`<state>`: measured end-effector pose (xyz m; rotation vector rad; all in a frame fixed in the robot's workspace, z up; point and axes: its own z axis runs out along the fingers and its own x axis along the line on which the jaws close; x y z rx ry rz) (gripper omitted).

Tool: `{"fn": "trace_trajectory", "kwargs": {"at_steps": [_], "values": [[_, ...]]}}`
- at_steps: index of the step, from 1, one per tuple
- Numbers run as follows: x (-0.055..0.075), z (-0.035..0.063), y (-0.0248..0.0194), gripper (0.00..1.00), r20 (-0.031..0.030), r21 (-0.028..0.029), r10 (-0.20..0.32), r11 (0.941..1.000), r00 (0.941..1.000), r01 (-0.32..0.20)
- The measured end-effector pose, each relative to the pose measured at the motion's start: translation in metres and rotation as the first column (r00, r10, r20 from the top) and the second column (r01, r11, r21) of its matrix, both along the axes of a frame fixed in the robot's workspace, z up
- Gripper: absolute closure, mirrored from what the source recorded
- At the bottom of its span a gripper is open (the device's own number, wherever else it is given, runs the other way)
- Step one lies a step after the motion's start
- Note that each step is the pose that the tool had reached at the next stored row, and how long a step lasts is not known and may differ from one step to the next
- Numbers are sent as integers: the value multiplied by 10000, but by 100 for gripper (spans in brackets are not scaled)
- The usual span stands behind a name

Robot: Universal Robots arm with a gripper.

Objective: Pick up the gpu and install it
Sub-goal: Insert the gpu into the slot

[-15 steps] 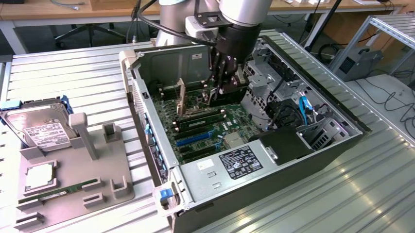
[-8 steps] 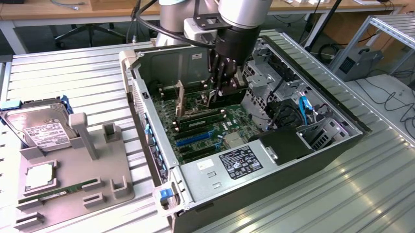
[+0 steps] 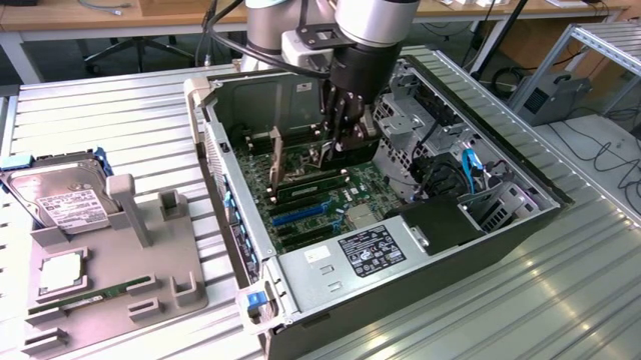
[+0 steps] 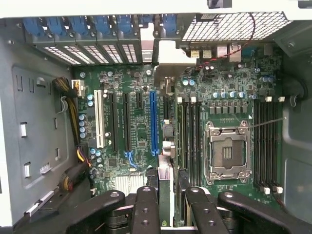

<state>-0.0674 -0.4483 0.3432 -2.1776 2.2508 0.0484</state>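
Gripper [image 4: 169,195]: black fingers [image 4: 145,209] partly closed, clamped on a thin card seen edge-on.
Gpu [image 4: 165,180]: held upright between the fingers, above the motherboard [image 4: 141,122], close to the long blue slot [image 4: 154,122]; whether it touches the slot cannot be told.
Exterior view: gripper [image 3: 341,142] reaches down into the open computer case [image 3: 501,225], upper centre of the frame, dark gpu [image 3: 359,150] at its tip.
Grey tray [image 3: 110,300]: lower left of the frame, outside the case, carrying a hard drive [image 3: 60,199] and a green memory stick [image 3: 90,294].

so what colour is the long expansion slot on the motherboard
Blue; the long expansion slot shows best in the wrist view.
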Motion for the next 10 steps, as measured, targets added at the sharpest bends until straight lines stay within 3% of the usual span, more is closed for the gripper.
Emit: {"fn": "trace_trajectory", "kwargs": {"at_steps": [10], "values": [[-40, -14, -18, 74, 0, 0, 0, 10000, 10000, 0]]}}
